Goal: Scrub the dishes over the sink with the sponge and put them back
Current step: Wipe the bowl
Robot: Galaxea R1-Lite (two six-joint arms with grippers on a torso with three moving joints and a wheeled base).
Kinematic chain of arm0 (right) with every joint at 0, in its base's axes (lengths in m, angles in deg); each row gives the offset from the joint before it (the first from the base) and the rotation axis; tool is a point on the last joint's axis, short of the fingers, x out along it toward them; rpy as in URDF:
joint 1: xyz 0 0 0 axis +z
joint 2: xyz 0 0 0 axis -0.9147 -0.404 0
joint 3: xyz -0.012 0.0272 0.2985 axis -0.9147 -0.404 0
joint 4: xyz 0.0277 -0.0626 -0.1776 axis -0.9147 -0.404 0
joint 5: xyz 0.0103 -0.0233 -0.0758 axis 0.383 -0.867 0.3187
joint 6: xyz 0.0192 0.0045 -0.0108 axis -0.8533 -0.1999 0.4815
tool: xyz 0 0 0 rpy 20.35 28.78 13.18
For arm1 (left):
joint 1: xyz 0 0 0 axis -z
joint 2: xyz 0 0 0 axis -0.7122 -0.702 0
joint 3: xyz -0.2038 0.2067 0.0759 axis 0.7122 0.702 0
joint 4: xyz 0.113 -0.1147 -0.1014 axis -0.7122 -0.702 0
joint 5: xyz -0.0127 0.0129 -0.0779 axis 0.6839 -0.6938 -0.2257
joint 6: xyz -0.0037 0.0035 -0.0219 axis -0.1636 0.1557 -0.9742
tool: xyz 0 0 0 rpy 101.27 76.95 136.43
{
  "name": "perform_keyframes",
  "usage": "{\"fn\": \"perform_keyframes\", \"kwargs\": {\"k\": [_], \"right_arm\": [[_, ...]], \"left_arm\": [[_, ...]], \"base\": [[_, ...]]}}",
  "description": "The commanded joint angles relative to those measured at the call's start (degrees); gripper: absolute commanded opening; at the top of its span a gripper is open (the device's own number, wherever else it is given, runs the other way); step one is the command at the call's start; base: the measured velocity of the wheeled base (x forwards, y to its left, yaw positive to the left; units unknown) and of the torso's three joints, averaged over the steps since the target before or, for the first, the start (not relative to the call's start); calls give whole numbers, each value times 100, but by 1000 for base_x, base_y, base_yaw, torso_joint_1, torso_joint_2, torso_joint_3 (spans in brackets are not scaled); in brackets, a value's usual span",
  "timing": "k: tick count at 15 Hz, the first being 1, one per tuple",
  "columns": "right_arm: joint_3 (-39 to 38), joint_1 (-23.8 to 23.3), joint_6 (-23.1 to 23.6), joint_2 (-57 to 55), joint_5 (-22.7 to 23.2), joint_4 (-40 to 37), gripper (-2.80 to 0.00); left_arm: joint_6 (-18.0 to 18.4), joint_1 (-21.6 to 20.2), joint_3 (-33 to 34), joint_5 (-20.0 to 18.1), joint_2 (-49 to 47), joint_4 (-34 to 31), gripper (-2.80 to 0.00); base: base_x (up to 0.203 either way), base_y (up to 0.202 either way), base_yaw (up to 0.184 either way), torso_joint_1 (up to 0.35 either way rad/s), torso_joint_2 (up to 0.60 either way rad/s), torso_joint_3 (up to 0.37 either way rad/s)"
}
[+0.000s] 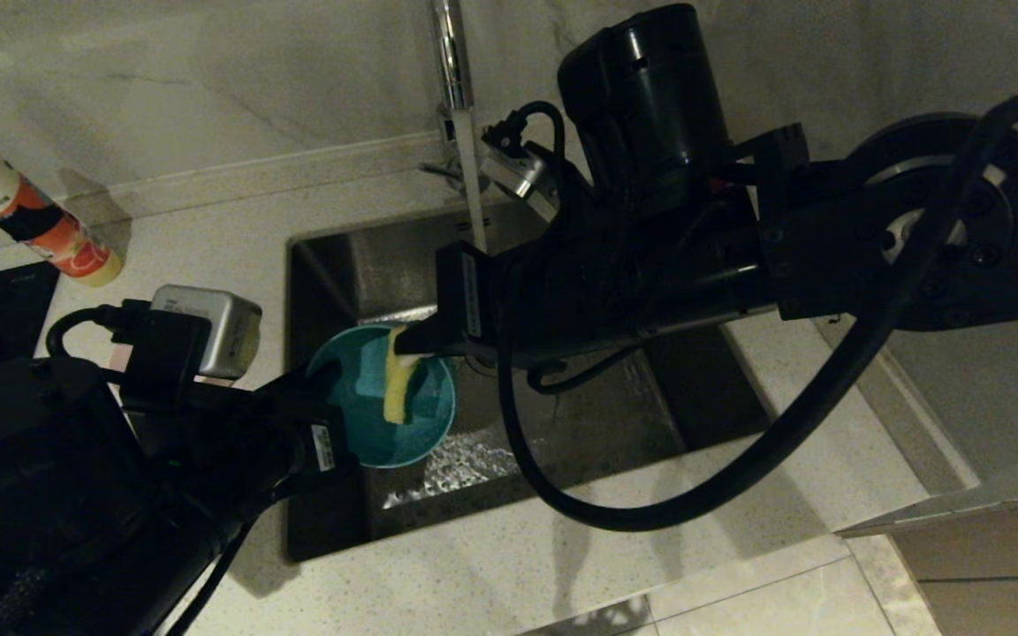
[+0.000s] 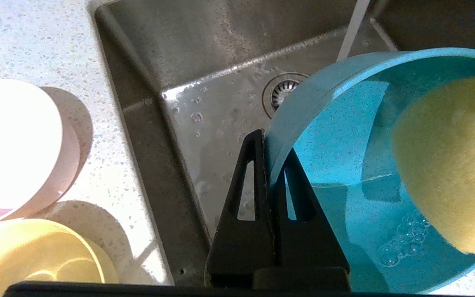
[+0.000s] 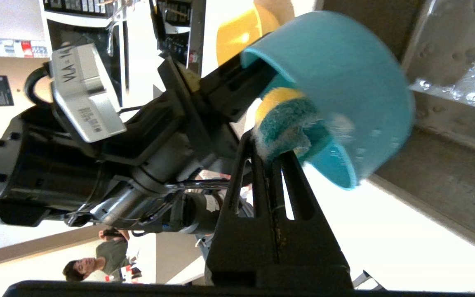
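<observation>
Pressing too hard with the sponge (image 1: 397, 387) looked likely to twist the blue bowl (image 1: 383, 396) out of the left gripper (image 2: 269, 173), which pinched only its rim above the sink (image 1: 562, 433). The right gripper (image 3: 271, 159), clenched on the sponge, reached sideways over the sink into the tilted bowl; the left arm came up from the sink's near-left corner.

Brushed wet steel sink (image 2: 221, 103), smooth plastic blue bowl (image 2: 336, 136), porous sponge (image 2: 447, 173).

Left gripper (image 1: 325, 378) clamped, right gripper (image 1: 412, 340) clamped, arms converging
</observation>
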Motion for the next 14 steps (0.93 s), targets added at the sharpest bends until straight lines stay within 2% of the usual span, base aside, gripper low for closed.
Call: {"fn": "perform_keyframes", "kwargs": {"k": [1,5,7,14], "right_arm": [[-6,-52,-6,31,12,-22,-280],[-308,-75,-4,150,12,-71,-280],[-514,56,3,176,12,-21,-280],[-400,443,-6,22,12,-19,-280]], "left_arm": [[-5,0,-8,23,63,33,-280],[-17,-9,-76,23,143,33,-280],[-25,-9,-102,23,170,42,-280],[-34,-9,-252,23,133,16,-280]], "base": [[0,0,0,0,0,0],[0,0,0,0,0,0],[0,0,0,0,0,0],[0,0,0,0,0,0]]}}
